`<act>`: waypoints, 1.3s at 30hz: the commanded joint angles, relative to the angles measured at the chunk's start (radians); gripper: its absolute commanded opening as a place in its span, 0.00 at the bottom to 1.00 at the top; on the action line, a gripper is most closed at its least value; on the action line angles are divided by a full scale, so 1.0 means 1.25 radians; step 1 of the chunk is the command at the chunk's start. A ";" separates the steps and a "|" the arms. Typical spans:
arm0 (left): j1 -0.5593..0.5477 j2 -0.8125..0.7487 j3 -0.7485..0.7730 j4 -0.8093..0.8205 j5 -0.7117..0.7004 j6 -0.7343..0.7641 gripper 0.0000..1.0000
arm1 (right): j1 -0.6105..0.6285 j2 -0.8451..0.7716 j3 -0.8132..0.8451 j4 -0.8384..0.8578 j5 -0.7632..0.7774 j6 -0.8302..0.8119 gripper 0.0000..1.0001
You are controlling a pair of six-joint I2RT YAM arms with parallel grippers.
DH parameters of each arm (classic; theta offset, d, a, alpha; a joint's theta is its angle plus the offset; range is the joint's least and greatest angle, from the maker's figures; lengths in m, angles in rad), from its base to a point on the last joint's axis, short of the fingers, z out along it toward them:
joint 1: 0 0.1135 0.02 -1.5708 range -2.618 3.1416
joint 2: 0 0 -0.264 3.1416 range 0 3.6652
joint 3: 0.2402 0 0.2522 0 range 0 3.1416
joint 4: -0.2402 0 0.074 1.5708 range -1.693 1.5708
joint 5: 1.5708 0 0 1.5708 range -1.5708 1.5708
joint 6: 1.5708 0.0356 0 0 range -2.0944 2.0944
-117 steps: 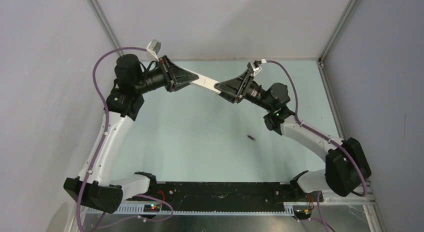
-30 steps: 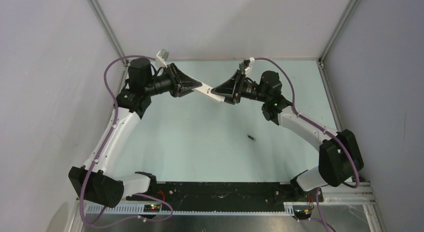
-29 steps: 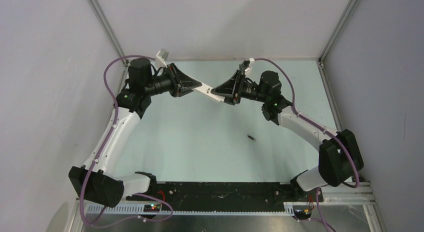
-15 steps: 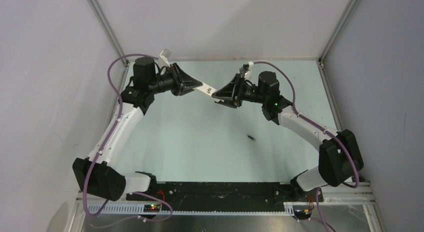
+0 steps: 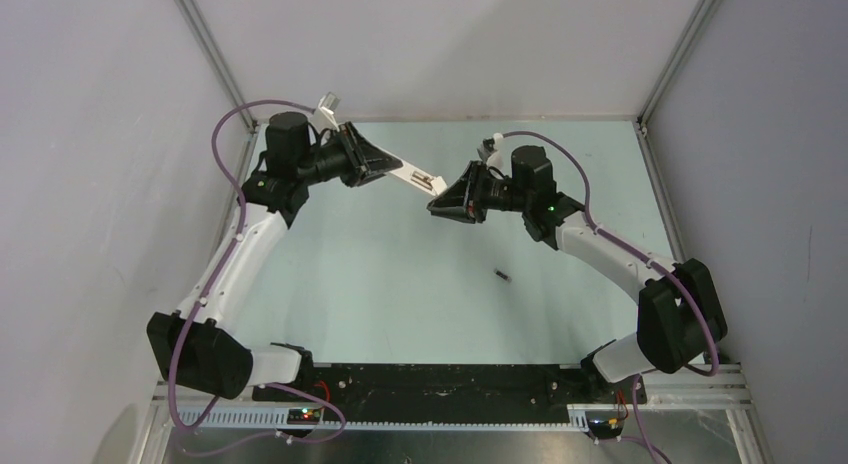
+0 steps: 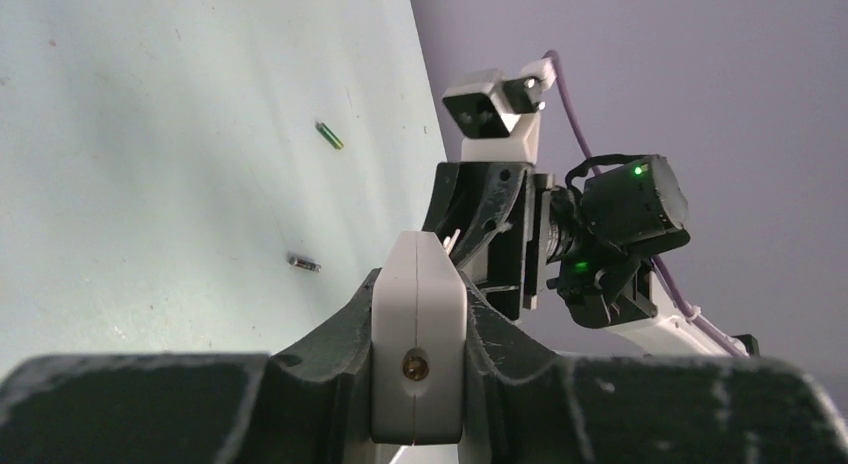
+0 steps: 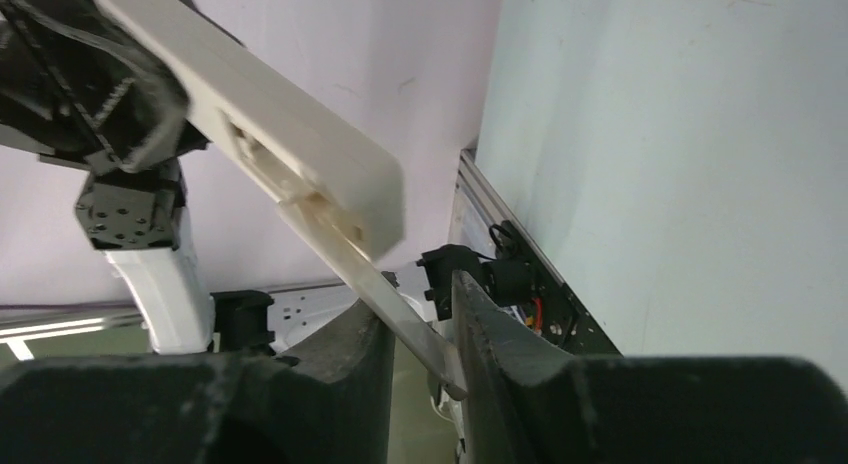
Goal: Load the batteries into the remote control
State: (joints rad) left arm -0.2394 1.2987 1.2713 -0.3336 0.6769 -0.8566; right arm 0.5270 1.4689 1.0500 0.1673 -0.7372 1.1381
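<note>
Gripping the remote control [image 5: 418,177] by one end, my left gripper [image 5: 383,168] has both fingers pressed flat against the sides of the slim white bar, which juts out in the air over the far half of the table [image 5: 400,284], slanting toward my other arm. From my left wrist camera the end of the remote fills the gap between the fingers, with a small round metal spot on its end face. My right gripper [image 7: 420,324] faces the free end of the remote from the opposite side, just beside it. Between its fingers [image 7: 350,359] lies a thin flat white cover piece [image 7: 350,264], seen nearly edge-on, running slantwise from the open recess at the remote's end down through the gap. That gap is wider than the strip is thick, so I cannot tell whether these fingers clamp the cover or merely stand around it. Two small cylinders lie on the table, well apart from the remote and from each other: a greenish battery [image 6: 330,135] farther off and a darker battery [image 6: 304,263] nearer. Neither is touched by a finger. In the overhead view I can make out only one of them, a dark speck on the table nearer the bases than my right gripper.
</note>
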 commanded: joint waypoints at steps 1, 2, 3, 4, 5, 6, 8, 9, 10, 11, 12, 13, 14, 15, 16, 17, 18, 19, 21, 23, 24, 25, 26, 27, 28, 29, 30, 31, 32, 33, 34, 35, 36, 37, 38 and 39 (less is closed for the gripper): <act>0.000 -0.008 0.012 0.094 0.046 0.003 0.00 | 0.000 0.008 0.002 -0.105 0.032 -0.047 0.26; 0.000 -0.008 0.009 0.094 0.045 0.007 0.00 | 0.000 0.007 0.002 -0.111 0.036 -0.051 0.24; 0.000 -0.007 0.007 0.094 0.044 0.015 0.00 | 0.000 0.002 0.002 -0.113 0.039 -0.058 0.20; 0.001 -0.006 0.001 0.094 0.043 0.019 0.00 | -0.001 0.000 0.001 -0.117 0.042 -0.062 0.18; 0.000 -0.006 -0.001 0.093 0.044 0.031 0.00 | -0.002 -0.004 0.002 -0.115 0.043 -0.071 0.14; 0.000 -0.006 -0.009 0.093 0.043 0.040 0.00 | -0.003 -0.005 0.001 -0.112 0.044 -0.076 0.12; -0.001 -0.006 -0.027 0.093 0.038 0.061 0.00 | -0.004 -0.011 0.001 -0.100 0.045 -0.090 0.05; 0.000 -0.005 -0.033 0.092 0.037 0.076 0.00 | -0.005 -0.016 0.001 -0.096 0.046 -0.101 0.00; 0.000 -0.005 -0.046 0.089 0.028 0.083 0.00 | -0.007 -0.017 0.001 -0.095 0.049 -0.108 0.00; 0.000 -0.006 -0.053 0.087 0.022 0.098 0.00 | -0.008 -0.024 0.001 -0.097 0.050 -0.123 0.00; 0.000 -0.007 -0.064 0.080 0.008 0.108 0.00 | -0.009 -0.027 0.001 -0.102 0.054 -0.131 0.00; 0.001 -0.009 -0.069 0.073 -0.019 0.132 0.00 | -0.011 -0.033 0.000 -0.118 0.059 -0.150 0.00; 0.001 -0.011 -0.079 0.056 -0.035 0.146 0.00 | -0.012 -0.037 0.000 -0.138 0.076 -0.162 0.00; 0.004 -0.017 -0.084 0.047 -0.076 0.175 0.00 | -0.013 -0.042 0.001 -0.177 0.087 -0.182 0.00; 0.006 -0.021 -0.095 0.025 -0.096 0.186 0.00 | -0.014 -0.041 0.001 -0.195 0.112 -0.203 0.00; 0.013 -0.021 -0.101 0.018 -0.124 0.198 0.00 | -0.015 -0.039 -0.001 -0.225 0.123 -0.214 0.00; 0.015 -0.023 -0.113 0.010 -0.129 0.203 0.00 | -0.014 -0.030 -0.003 -0.235 0.145 -0.231 0.00; 0.017 -0.022 -0.118 0.008 -0.131 0.209 0.00 | -0.014 -0.024 -0.009 -0.244 0.153 -0.239 0.00; 0.018 -0.021 -0.137 0.004 -0.124 0.217 0.00 | -0.012 0.002 -0.015 -0.245 0.170 -0.252 0.00; 0.018 -0.023 -0.148 -0.002 -0.125 0.224 0.00 | -0.008 0.035 -0.015 -0.233 0.180 -0.258 0.00; 0.017 -0.025 -0.156 -0.006 -0.125 0.228 0.00 | -0.006 0.059 -0.016 -0.226 0.183 -0.258 0.00; 0.018 -0.027 -0.163 -0.008 -0.122 0.229 0.00 | -0.003 0.072 -0.016 -0.214 0.189 -0.257 0.00; 0.018 -0.027 -0.167 -0.009 -0.120 0.229 0.00 | -0.001 0.095 -0.016 -0.209 0.191 -0.254 0.00; 0.018 -0.028 -0.172 -0.011 -0.113 0.229 0.00 | 0.002 0.108 -0.016 -0.200 0.193 -0.252 0.00; 0.018 -0.031 -0.175 -0.013 -0.109 0.230 0.00 | 0.003 0.132 -0.016 -0.198 0.193 -0.248 0.05; 0.018 -0.033 -0.182 -0.015 -0.103 0.232 0.00 | 0.006 0.143 -0.016 -0.195 0.195 -0.246 0.09; 0.017 -0.038 -0.185 -0.015 -0.101 0.235 0.00 | 0.008 0.162 -0.016 -0.196 0.196 -0.242 0.16; 0.018 -0.041 -0.192 -0.016 -0.101 0.237 0.00 | 0.010 0.171 -0.016 -0.196 0.196 -0.240 0.18; 0.018 -0.048 -0.195 -0.017 -0.102 0.241 0.00 | 0.009 0.188 -0.016 -0.195 0.194 -0.233 0.22; 0.018 -0.050 -0.201 -0.017 -0.101 0.243 0.00 | 0.010 0.195 -0.016 -0.194 0.192 -0.230 0.23; 0.018 -0.055 -0.203 -0.017 -0.098 0.246 0.00 | 0.009 0.210 -0.016 -0.190 0.190 -0.222 0.24; 0.018 -0.057 -0.207 -0.020 -0.098 0.248 0.00 | 0.009 0.217 -0.016 -0.188 0.187 -0.218 0.24; 0.018 -0.059 -0.208 -0.021 -0.098 0.249 0.00 | 0.009 0.231 -0.016 -0.184 0.187 -0.211 0.24; 0.018 -0.059 -0.208 -0.023 -0.096 0.250 0.00 | 0.008 0.243 -0.016 -0.183 0.190 -0.209 0.23; 0.018 -0.060 -0.208 -0.025 -0.094 0.251 0.00 | 0.008 0.248 -0.016 -0.182 0.191 -0.203 0.23; 0.018 -0.059 -0.208 -0.026 -0.093 0.251 0.00 | 0.008 0.257 -0.016 -0.182 0.192 -0.197 0.23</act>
State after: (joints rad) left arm -0.2230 1.2633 1.0107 -0.3794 0.5362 -0.5751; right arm 0.5346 1.7588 1.0275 -0.0917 -0.5064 0.8646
